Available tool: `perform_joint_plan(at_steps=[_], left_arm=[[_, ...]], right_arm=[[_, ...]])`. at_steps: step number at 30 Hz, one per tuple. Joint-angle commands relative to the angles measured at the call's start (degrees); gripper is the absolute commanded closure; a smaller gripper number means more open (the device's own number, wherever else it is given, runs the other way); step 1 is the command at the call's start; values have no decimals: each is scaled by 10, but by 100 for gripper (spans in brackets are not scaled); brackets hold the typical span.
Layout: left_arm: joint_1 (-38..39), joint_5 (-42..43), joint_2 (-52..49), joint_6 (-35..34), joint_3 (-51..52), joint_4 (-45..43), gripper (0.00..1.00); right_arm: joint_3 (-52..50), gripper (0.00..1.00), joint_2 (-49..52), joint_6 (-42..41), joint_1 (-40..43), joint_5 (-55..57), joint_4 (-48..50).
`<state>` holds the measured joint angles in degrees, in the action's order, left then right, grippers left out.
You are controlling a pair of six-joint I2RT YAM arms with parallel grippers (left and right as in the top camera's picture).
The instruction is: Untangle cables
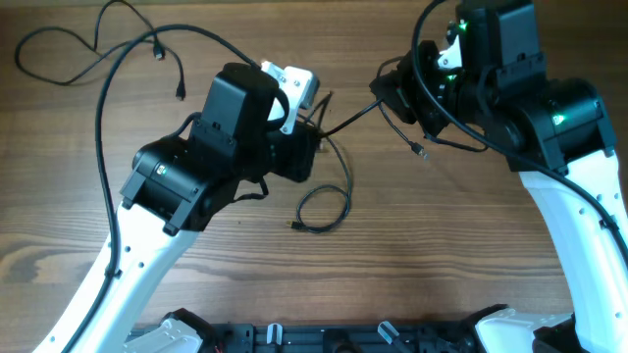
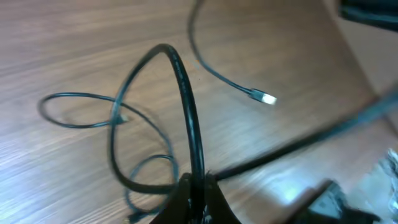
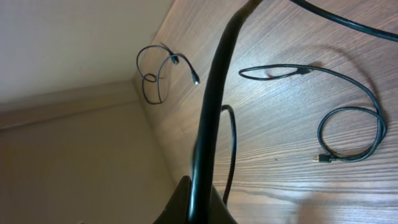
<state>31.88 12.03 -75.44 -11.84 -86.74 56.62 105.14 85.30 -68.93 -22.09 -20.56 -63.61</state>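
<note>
robot lab, wood-grain table (image 1: 412,284), paired robot arms (image 1: 132,260), bare wall (image 3: 68,155)

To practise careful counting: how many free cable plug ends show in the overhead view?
4. One plug end and another at upper left; a gold-tipped end below centre; one beside the right arm. Others may be hidden under the arms.

Overhead: fixed high above, facing straight down on the whole counter (image 1: 412,275).
Left wrist: close above the counter, slanting down past its own jaws at 6 o'clock of the frame.
Right wrist: close, rolled sideways, looking across the counter to its edge at 9 o'clock.
Shared: the cable (image 1: 324,209) coiled at overhead centre lies at 3 o'clock for the right wrist.
</note>
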Motion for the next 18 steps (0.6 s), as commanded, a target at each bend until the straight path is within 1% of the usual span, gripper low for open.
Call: perform_joint_plan(at_steps=[1, 3, 5, 6, 7, 8, 9, 10, 12, 14, 16, 18], left_arm=[[-32, -90, -3, -83, -1, 0, 96], [-77, -91, -3, -130, -1, 1, 96], [-114, -91, -3, -144, -1, 2, 96], [-130, -91, -4, -144, -1, 5, 94], [-151, -91, -5, -144, -1, 19, 80], [-157, -91, -5, -144, -1, 29, 75], [-162, -91, -7, -144, -1, 48, 64], [-161, -91, -8, -144, -1, 65, 51], [-161, -91, -11, -144, -1, 95, 50], [-161, -91, -15, -144, -1, 111, 44], [-161, -91, -22, -144, -1, 114, 42], [-161, -84, -23, -143, -1, 113, 41]], right_arm=[[2, 96, 4, 13, 2, 0, -1], [2, 96, 4, 13, 2, -1, -1], [2, 96, 4, 13, 2, -1, -1], [2, 96, 4, 13, 2, -3, -1], [2, 96, 4, 12, 2, -5, 0], [2, 96, 4, 12, 2, -5, 2], [2, 95, 4, 12, 2, -8, 7], [2, 96, 4, 12, 2, -14, 13], [2, 96, 4, 7, 2, -35, 31], [2, 96, 4, 4, 2, -49, 40], [2, 96, 4, -5, 2, -48, 40], [2, 96, 4, -5, 2, -48, 39]])
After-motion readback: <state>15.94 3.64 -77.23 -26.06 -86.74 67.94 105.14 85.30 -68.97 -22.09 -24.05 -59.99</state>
